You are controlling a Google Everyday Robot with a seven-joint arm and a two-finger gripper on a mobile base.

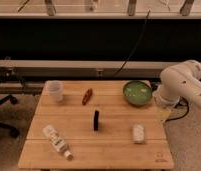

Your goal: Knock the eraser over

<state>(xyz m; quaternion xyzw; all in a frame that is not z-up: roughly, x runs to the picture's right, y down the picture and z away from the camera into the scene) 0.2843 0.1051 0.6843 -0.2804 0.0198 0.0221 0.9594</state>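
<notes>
Eraser [96,120] upright on table [114,145], end effector [165,114] at right edge, hidden, state unclear

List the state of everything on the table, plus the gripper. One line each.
eraser: standing on edge, not knocked over yet
white tube: lying flat
cup: upright
green bowl: upright, opening up
reddish-brown oblong object: lying down, behind the eraser
small white cylinder: on end or on its side, cannot tell
gripper: raised beside the green bowl, apart from the eraser
</notes>
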